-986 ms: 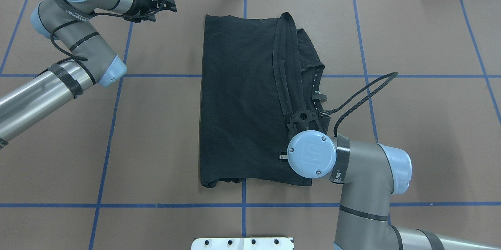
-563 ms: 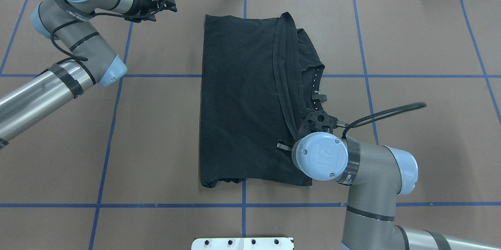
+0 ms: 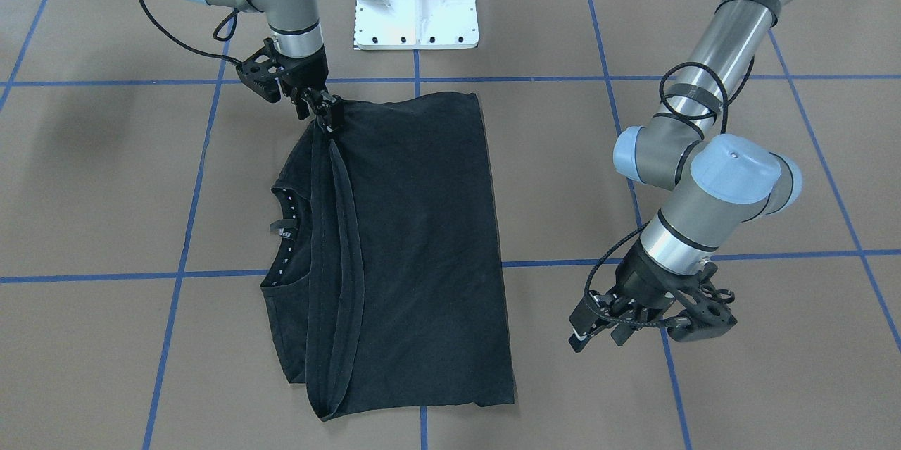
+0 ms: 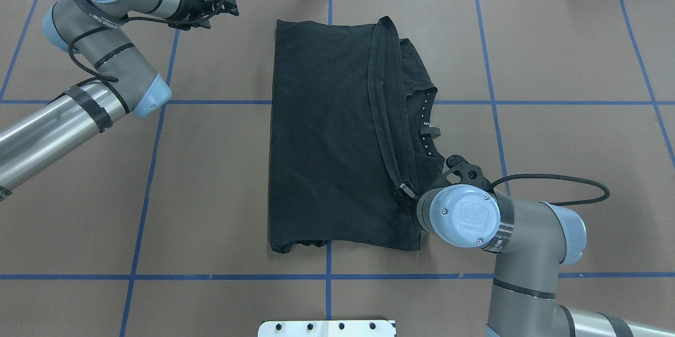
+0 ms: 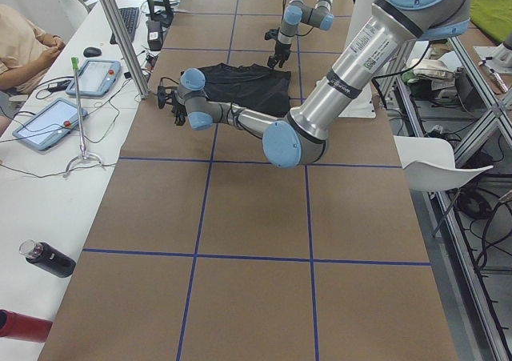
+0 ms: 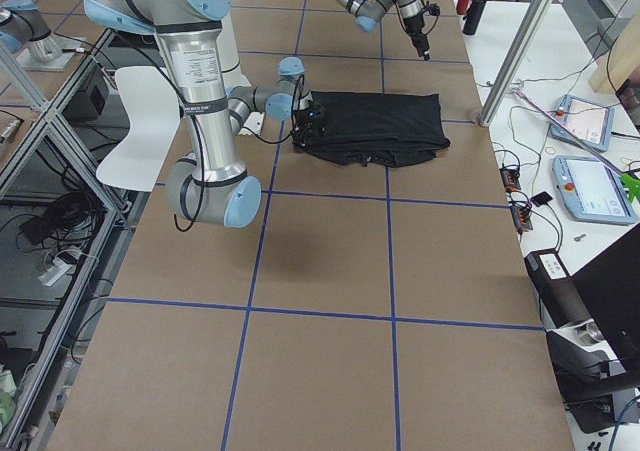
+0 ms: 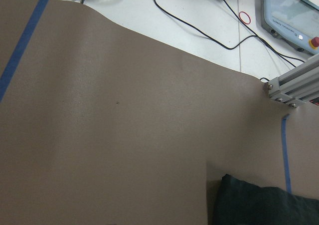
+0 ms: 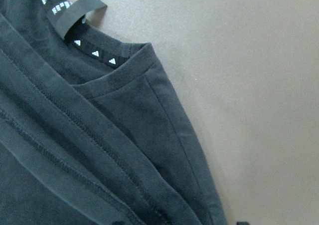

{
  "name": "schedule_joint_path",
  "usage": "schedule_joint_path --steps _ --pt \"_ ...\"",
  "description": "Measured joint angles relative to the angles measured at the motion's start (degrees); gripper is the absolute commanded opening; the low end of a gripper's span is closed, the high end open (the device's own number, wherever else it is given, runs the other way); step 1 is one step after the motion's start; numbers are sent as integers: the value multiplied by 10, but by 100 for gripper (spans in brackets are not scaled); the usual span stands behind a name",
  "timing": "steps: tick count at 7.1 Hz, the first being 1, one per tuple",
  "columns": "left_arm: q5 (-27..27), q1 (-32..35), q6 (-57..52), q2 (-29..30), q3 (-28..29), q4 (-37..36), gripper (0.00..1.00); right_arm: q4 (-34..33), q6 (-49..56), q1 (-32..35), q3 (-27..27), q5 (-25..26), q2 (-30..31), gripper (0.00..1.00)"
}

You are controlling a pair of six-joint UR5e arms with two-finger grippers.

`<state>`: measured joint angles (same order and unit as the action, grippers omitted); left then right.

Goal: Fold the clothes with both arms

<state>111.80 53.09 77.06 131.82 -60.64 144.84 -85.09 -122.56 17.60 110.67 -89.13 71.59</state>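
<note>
Brown paper covers the bench [image 4: 569,52], marked into big squares by blue tape [image 4: 490,102]. Our two arms reach in from opposite sides. The left arm [image 4: 63,115] is bent out toward the far left corner, well apart from the cloth. The right arm [image 4: 527,252] curls in low beside the cloth's near right part.

Between them, in the middle of the bench, lies the black T-shirt [image 4: 321,136]. It is flat, plain side up, and already folded into a long rectangle. Along its right side a doubled hem band [image 4: 382,105] runs from the far edge back toward our base. Beyond that band the collar [image 4: 424,115] peeks out with its white dotted lining, so this side is not yet squared up.

The right pincer [image 3: 328,117] sits at the near end of the band, tips open over the cloth. It appears about to pinch that band, though the right wrist camera shows only fabric. The left pincer [image 3: 598,337] hangs spread over bare paper, holding nothing.

We judge ourselves about midway: the lengthwise fold is laid and the right flap is being set. Next we would close the right pincer on that band. Then we would bring the left pincer across to the shirt, so each of us takes a corner for the crosswise fold. That calls for matched height and pace, or the layers may slide and the collar side bunch.
</note>
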Motion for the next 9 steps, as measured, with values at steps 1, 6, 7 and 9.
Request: schedule_joint_path --steps 1,6,7,9 --pt "0 0 0 0 0 0 84 2 -17 -1 -1 0 2 95" --pt "-1 0 0 -1 0 0 84 25 -84 -10 -10 -1 5 90" --pt "-1 0 0 -1 0 0 84 25 -87 -11 -11 -1 5 85" --pt "-1 0 2 -1 -2 0 84 26 -90 -14 -14 -1 5 84"
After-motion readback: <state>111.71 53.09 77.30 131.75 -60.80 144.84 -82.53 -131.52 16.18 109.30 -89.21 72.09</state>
